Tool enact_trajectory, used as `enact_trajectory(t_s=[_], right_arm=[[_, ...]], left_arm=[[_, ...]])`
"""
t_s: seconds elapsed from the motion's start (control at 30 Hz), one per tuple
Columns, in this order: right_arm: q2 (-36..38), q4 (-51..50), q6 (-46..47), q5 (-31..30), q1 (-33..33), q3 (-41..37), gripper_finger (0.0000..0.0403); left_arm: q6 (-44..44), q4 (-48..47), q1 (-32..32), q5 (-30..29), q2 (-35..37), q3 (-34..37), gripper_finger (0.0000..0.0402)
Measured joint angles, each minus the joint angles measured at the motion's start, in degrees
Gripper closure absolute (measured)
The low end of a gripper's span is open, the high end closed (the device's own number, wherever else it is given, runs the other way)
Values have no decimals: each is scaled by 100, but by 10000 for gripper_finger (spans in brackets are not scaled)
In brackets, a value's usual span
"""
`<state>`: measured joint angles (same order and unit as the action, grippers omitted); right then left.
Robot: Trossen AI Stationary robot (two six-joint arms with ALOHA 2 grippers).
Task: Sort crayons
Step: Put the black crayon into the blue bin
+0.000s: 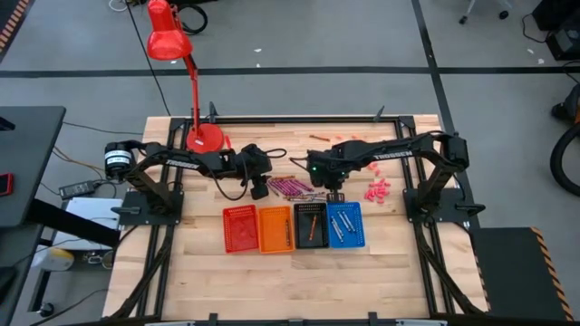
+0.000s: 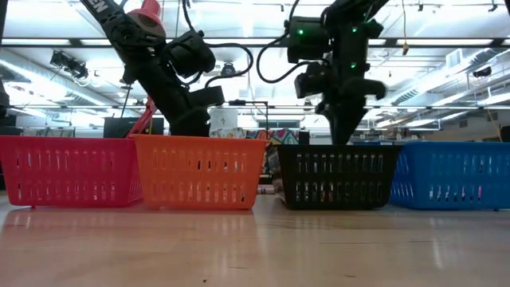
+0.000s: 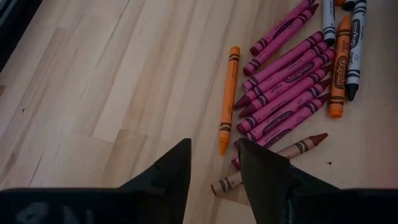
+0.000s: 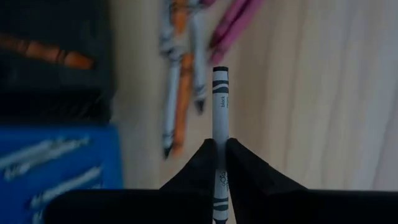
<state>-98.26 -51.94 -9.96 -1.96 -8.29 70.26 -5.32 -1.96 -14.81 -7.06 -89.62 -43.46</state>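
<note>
A pile of crayons (image 1: 294, 187), mostly magenta with some orange, grey and brown, lies on the wooden table between my grippers; it also shows in the left wrist view (image 3: 286, 93). My left gripper (image 3: 214, 168) is open and empty, low over the table at the pile's left edge (image 1: 259, 187), with an orange crayon (image 3: 228, 99) and a brown crayon (image 3: 273, 158) just ahead. My right gripper (image 4: 220, 152) is shut on a silvery grey crayon (image 4: 220, 106), at the pile's right side (image 1: 333, 188), just beyond the black basket (image 1: 311, 225). My right gripper pinches the grey crayon between its two fingertips (image 4: 205, 158), on the wrapper's sides about midway along (image 4: 220, 140). One end with dark bands sticks out ahead of the fingers, the other reaches back between them. The crayon is off the table.
Four small baskets stand in a row near the front: red (image 1: 239, 228), orange (image 1: 275, 228), black with an orange crayon inside, blue (image 1: 345, 225) with grey crayons. Pink bits (image 1: 378, 190) lie to the right. A red desk lamp (image 1: 204, 136) stands at the far left.
</note>
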Motion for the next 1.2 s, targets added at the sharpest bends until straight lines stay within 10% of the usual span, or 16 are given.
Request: enact_trajectory(t_s=[0.8,1.2], right_arm=[[1123,-898,-418,-251,2208,-338,368],[1126,-247,-2827,-340,2683,-1041,368]], left_arm=[[475,480,4,-1,0,0,258],[1067,739,325,-1,0,2,258]])
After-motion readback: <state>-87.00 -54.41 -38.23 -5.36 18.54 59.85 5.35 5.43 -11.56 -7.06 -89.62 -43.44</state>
